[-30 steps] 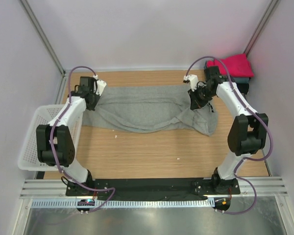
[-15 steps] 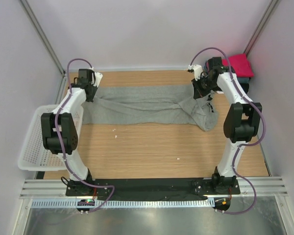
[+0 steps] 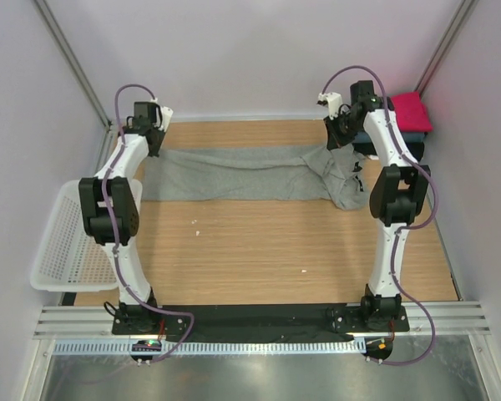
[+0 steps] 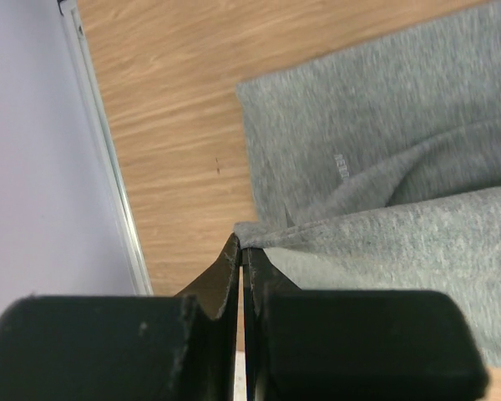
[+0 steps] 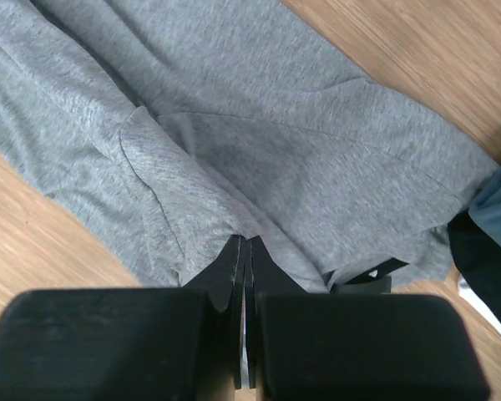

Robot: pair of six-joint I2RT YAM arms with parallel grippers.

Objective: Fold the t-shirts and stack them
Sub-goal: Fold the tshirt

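The heather-grey t-shirt [image 3: 242,174] lies as a long band across the far part of the table, bunched at its right end. My left gripper [image 3: 154,145] is shut on the shirt's left edge, and the left wrist view shows the hem [image 4: 334,230] pinched at the fingertips of the left gripper [image 4: 241,244]. My right gripper [image 3: 338,140] is shut on a fold of grey cloth [image 5: 234,159], with the right gripper's [image 5: 246,242] tips buried in it. The dark inner collar [image 5: 369,276] shows beside them. A magenta-red t-shirt [image 3: 410,108] sits on a slate-blue one [image 3: 415,130] at the far right corner.
A white mesh basket [image 3: 65,242] hangs off the table's left edge. The metal rail [image 4: 108,150] and side wall run close to the left gripper. Slate-blue cloth [image 5: 499,209] and black cloth [image 5: 476,251] lie just right of the grey shirt.
Both arms have stretched toward the far edge of the table, drawing the held grey edge back. The shirt's near part slid with it, leaving a narrower band.
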